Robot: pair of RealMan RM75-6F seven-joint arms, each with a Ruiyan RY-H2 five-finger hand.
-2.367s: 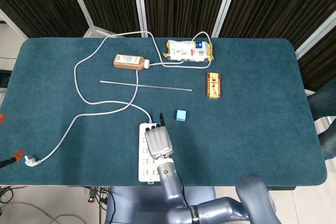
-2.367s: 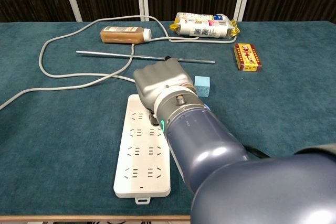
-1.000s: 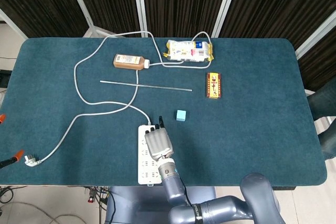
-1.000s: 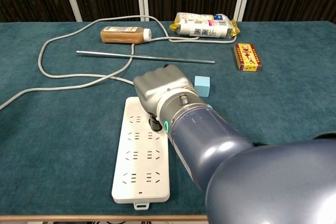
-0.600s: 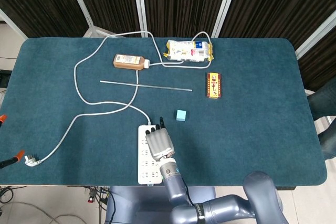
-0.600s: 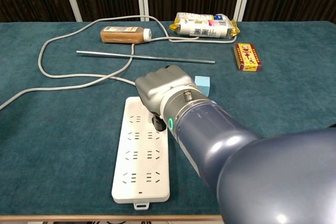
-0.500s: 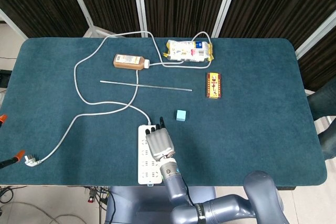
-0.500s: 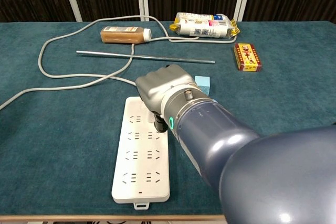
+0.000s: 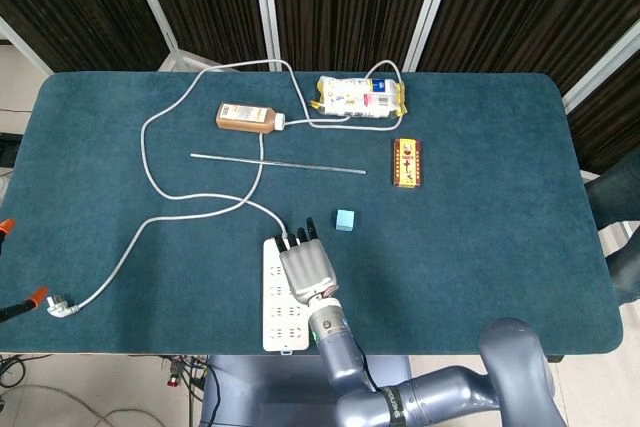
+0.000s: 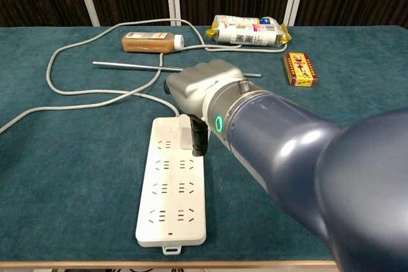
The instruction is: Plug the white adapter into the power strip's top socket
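Head view — we take the power strip (image 9: 283, 292) as our landmark; it lies lengthwise at the near edge of the green table (image 9: 480, 227). Our right hand (image 9: 308, 267) sits over the strip's far end, covering the right side of it, dark fingertips (image 9: 297, 237) pointing away from us past the top edge. We cannot see the white adapter here, it is hidden under the hand. The strip's grey cable (image 9: 150, 162) leaves its far end and loops off left and away, ending in a plug (image 9: 58, 304) well left of the strip. A small blue cube (image 9: 345, 220) lies just beyond the strip to the right. Farther beyond: a thin metal rod (image 9: 278, 163), a brown bottle (image 9: 246, 118) on its side, a snack packet (image 9: 360, 97), and a red-yellow box (image 9: 407, 162) off to the right. Left hand is just visible at the far left edge.

Chest view — the right hand (image 10: 203, 92) is above the strip's (image 10: 172, 186) far end. The white adapter (image 10: 184, 132) stands upright on the top row of sockets, with dark fingers (image 10: 200, 138) touching its right side — the hand is open and has let go of it. Whether the prongs are fully seated we cannot tell. The rod (image 10: 127, 65), bottle (image 10: 150, 42), packet (image 10: 248, 31) and box (image 10: 300, 69) lie beyond the strip; the cube is hidden behind the arm.
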